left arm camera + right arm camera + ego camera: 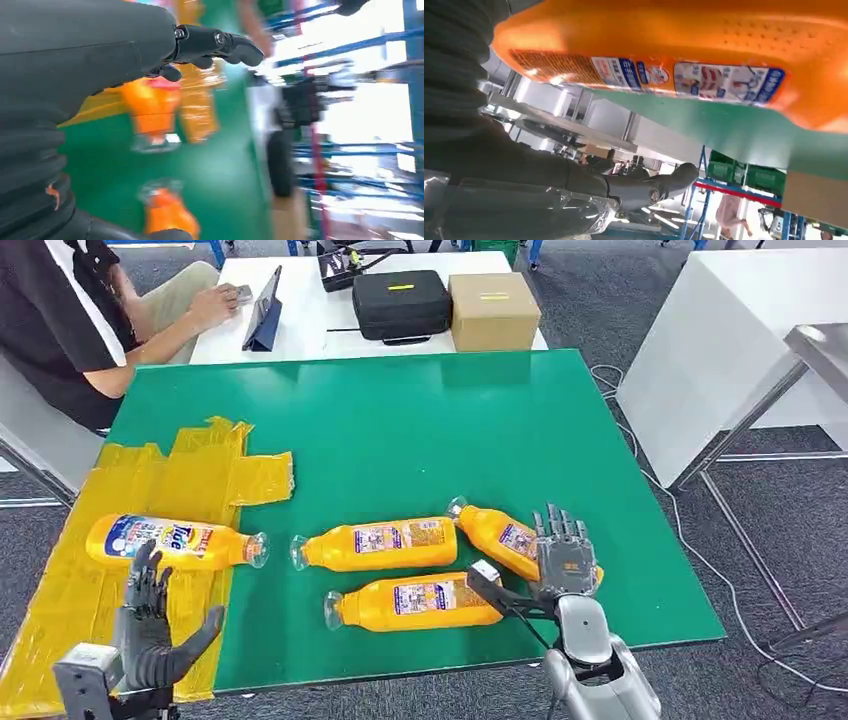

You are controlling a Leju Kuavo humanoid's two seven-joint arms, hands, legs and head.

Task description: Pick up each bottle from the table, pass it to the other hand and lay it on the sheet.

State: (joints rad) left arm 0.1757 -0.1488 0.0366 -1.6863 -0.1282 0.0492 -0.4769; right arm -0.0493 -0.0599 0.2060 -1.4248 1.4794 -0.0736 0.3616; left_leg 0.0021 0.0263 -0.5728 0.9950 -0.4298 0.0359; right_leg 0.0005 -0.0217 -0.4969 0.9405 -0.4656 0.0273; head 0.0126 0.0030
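Four orange bottles lie on their sides. One bottle with a Tide label (175,540) rests on the yellow sheet (190,475) at the table's left. Just in front of it my left hand (150,625) is raised with fingers spread, holding nothing; its dark fingers (220,44) show in the blurred left wrist view. The middle bottle (375,545), the near bottle (415,602) and the right bottle (498,533) lie on the green table (420,430). My right hand (565,562) hovers flat over the right bottle's base, fingers straight. That bottle (684,45) looms close to the palm, not gripped.
A person (70,320) sits at the far left by a tablet (263,310). On the white table behind stand a black case (402,303) and a cardboard box (493,310). Another white table (720,350) stands to the right, with cables (690,540) on the floor.
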